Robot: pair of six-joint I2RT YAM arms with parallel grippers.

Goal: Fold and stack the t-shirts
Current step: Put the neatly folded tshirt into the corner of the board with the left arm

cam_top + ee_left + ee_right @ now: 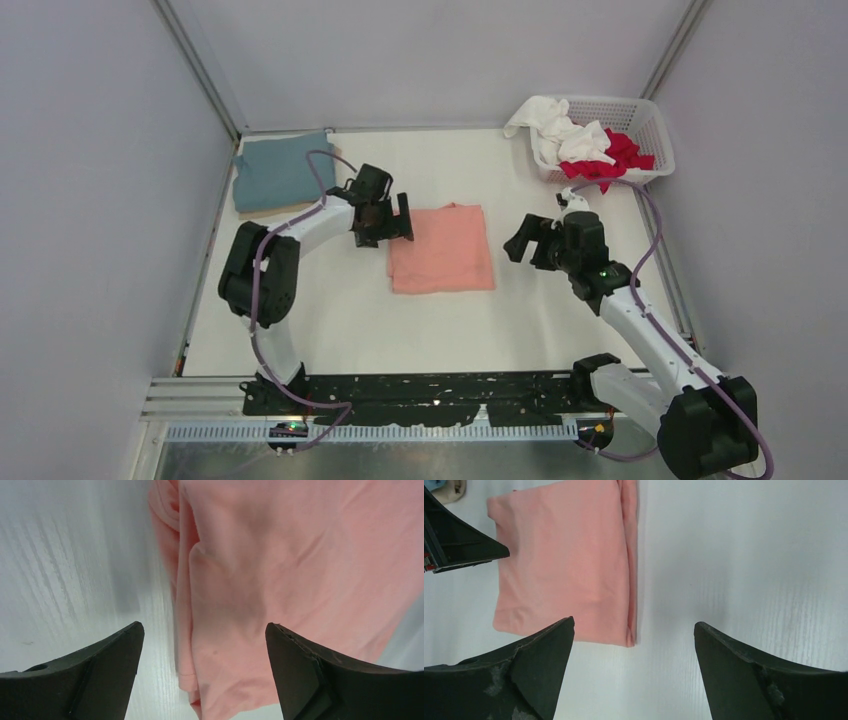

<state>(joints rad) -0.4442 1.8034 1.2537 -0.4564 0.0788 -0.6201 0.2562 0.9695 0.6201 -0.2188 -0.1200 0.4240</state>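
Observation:
A salmon-pink t-shirt (442,249) lies folded into a rectangle at the table's middle; it also shows in the left wrist view (280,575) and the right wrist view (564,565). A teal-blue t-shirt (280,172) lies folded at the far left. White (560,135) and red (615,158) t-shirts are heaped in the basket. My left gripper (392,224) is open and empty above the pink shirt's far left corner (205,630). My right gripper (522,243) is open and empty, just right of the pink shirt (634,625). The tan shirt is mostly hidden.
A white lattice basket (655,125) stands at the far right corner. Grey walls with metal frame posts enclose the table on three sides. A black rail (430,395) runs along the near edge by the arm bases.

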